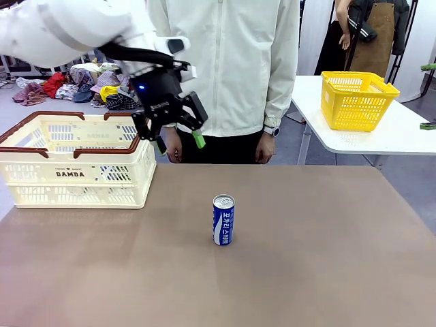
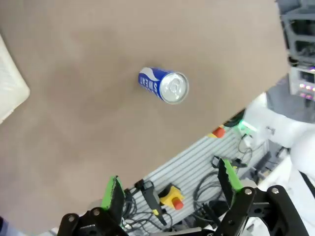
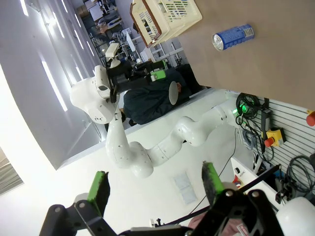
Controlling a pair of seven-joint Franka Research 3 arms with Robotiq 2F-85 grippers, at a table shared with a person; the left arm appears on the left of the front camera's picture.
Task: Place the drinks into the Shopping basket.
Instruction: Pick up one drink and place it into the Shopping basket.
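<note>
One can [image 1: 223,219] stands upright near the middle of the brown worktop [image 1: 327,259], well apart from the cream shopping basket [image 1: 75,161] that sits at the robot's left end of the worktop. That can is not yet in the basket, so at least this much of the task is left; the inside of the basket cannot be read well enough from the front view to say whether any other cans already lie in it. The can's long axis is vertical, its silver top with the pull tab facing up and its base on the worktop; the white lettering on the blue band runs down the side that faces the robot. In the left wrist view the can [image 2: 164,85] appears from above and slightly to one side, top toward the camera, which fits an upright stance. The left pincer [image 1: 176,129] hangs in the air just beside the basket's near corner and above the worktop, its green-padded jaws spread wide and holding nothing; it is well apart from the can. The right pincer [image 3: 155,184] is also spread wide and empty, raised and looking across toward the can [image 3: 233,37] and basket far off. The next job is likely a descent onto the can from above.
</note>
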